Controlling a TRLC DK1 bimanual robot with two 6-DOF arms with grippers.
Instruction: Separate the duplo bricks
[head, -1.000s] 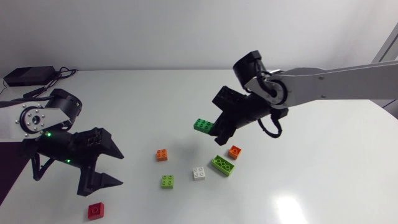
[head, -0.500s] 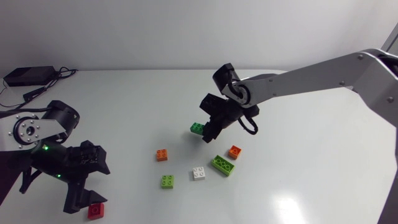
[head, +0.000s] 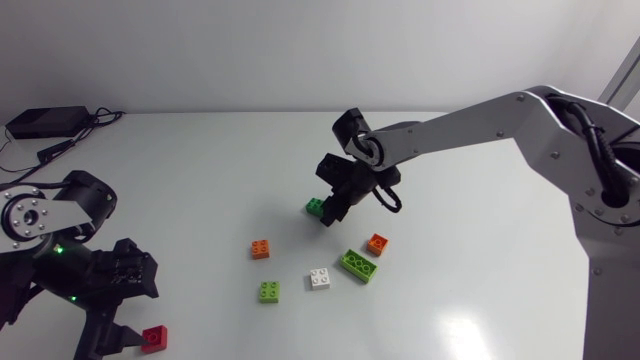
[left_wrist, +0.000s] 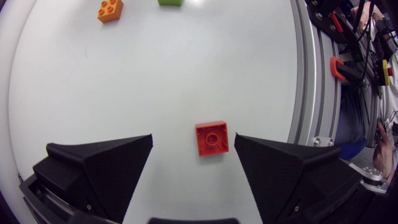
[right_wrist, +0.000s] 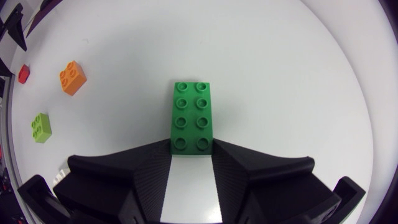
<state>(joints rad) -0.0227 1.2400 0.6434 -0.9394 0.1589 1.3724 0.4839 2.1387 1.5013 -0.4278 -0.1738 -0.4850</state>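
Seven bricks show from above on the white counter (head: 200, 170). At lower left, the left pincer (head: 115, 338) stands beside a red brick (head: 154, 339). Only its wrist view shows the brick between the parted fingers, touching neither. Five loose bricks (head: 320, 278) lie at centre. Just above them, the right pincer (head: 335, 208) is clamped on a dark green brick (head: 317, 207).

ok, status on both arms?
Left gripper open, red brick between its fingers, untouched. Right gripper shut on dark green brick. Nothing blocking either.
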